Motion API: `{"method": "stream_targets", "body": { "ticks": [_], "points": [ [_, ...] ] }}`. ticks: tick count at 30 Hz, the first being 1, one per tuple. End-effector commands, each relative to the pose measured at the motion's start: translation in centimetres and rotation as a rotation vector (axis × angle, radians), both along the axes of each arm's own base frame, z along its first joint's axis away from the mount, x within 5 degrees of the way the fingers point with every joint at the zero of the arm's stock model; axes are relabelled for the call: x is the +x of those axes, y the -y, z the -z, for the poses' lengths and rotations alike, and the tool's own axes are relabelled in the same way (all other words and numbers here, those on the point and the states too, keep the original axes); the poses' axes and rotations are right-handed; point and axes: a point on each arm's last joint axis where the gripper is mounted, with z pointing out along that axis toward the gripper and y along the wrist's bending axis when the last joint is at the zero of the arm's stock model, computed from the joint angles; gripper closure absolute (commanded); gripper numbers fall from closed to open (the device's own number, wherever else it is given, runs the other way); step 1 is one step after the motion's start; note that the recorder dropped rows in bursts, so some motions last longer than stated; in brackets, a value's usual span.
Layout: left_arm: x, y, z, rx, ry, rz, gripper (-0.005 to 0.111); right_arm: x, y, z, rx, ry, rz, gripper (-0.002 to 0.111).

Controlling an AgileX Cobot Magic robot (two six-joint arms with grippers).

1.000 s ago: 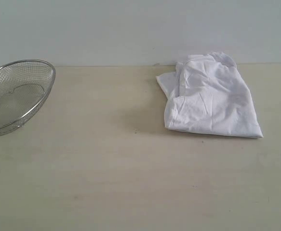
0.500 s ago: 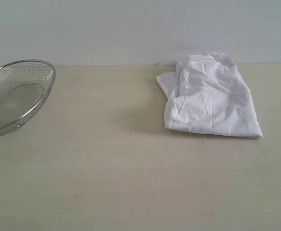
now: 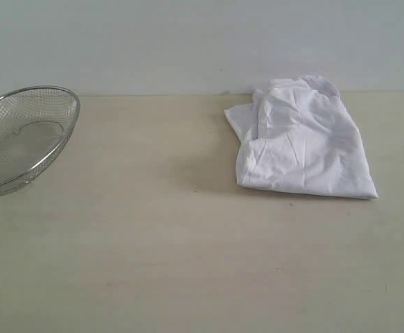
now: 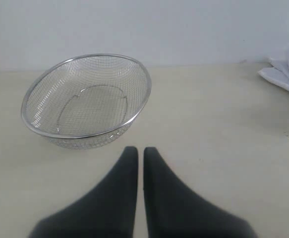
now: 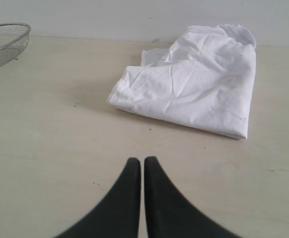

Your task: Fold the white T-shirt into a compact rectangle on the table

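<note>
Plain pale wall (image 3: 188, 41) behind; broad beige matte desk (image 3: 153, 263) with a few small dark specks. Landmark: the wire-mesh basket (image 3: 21, 139), round and shallow with a bright metal rim, which sits on the desk at the left arm's side, tilted so its open face is partly visible. The white T-shirt (image 3: 302, 142) lies flat on the desk well apart from the basket, across a wide bare stretch of desktop on the right arm's side, and about as close to the wall as the basket is. The cloth is gathered into a rough, creased wedge of several layers. Its edge facing the basket is bunched and uneven, its edge away from the basket runs straighter, and a rounded loop of fabric sits at the wall end. In the left wrist view, the left tool (image 4: 140, 151) is just short of the basket, tips aimed at its rim without touching; the two dark fingers are pressed together with nothing between them. In the right wrist view, the right tool (image 5: 142, 161) is well away from the basket on the shirt's side, near the cloth but not touching it; its fingers are likewise together and empty.
</note>
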Motion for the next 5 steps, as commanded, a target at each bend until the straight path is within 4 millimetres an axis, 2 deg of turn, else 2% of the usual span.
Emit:
{"method": "stream_targets", "body": {
  "ticks": [1, 5],
  "points": [
    [-0.01, -0.01, 0.07, -0.009, 0.000, -0.004, 0.102, 0.03, -0.01, -0.07, 0.003, 0.004, 0.000, 0.108],
    [-0.01, -0.01, 0.07, -0.009, 0.000, -0.004, 0.102, 0.03, -0.01, -0.07, 0.003, 0.004, 0.000, 0.108]
  ]
}}
